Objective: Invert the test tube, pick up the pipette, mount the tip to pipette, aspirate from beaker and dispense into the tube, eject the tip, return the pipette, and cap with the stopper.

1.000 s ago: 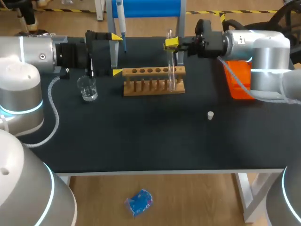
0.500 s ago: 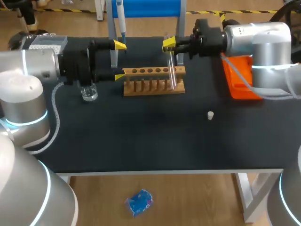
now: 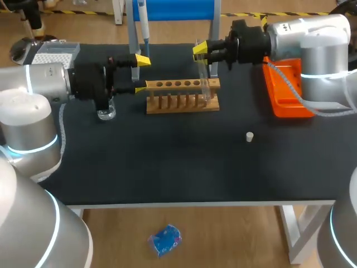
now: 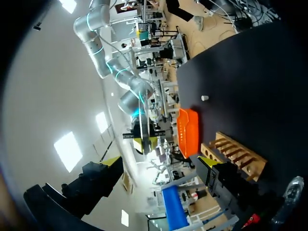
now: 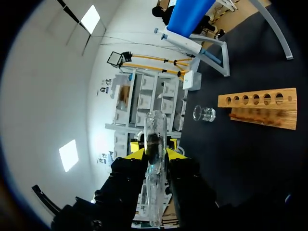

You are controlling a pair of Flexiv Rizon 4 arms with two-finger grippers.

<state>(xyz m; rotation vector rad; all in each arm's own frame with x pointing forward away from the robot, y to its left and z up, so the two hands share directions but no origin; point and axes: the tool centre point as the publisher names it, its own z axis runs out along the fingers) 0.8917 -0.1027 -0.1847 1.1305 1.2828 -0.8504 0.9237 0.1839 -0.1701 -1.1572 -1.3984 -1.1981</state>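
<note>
My right gripper (image 3: 202,51) is shut on the upper part of a clear test tube (image 3: 204,78), which leans in the air, clear of the wooden rack (image 3: 183,96). The right wrist view shows the tube (image 5: 155,159) pinched between the yellow fingertips (image 5: 136,154). My left gripper (image 3: 140,73) stands open and holds nothing, just left of the rack, partly covering the glass beaker (image 3: 105,113). In the left wrist view the tube (image 4: 144,137) shows ahead between the wide fingers (image 4: 111,161). The pipette (image 3: 143,19) hangs on its stand at the back. A small white stopper (image 3: 249,136) lies on the mat.
An orange tray (image 3: 287,95) sits at the right edge under my right arm. A white tip box (image 3: 53,53) is at the back left. The blue-topped pipette stand (image 3: 174,10) rises behind the rack. The black mat (image 3: 178,162) spreads in front.
My right gripper has turned, tilting the tube from upright. My left arm has swung so that its open gripper sits lower, over the beaker.
</note>
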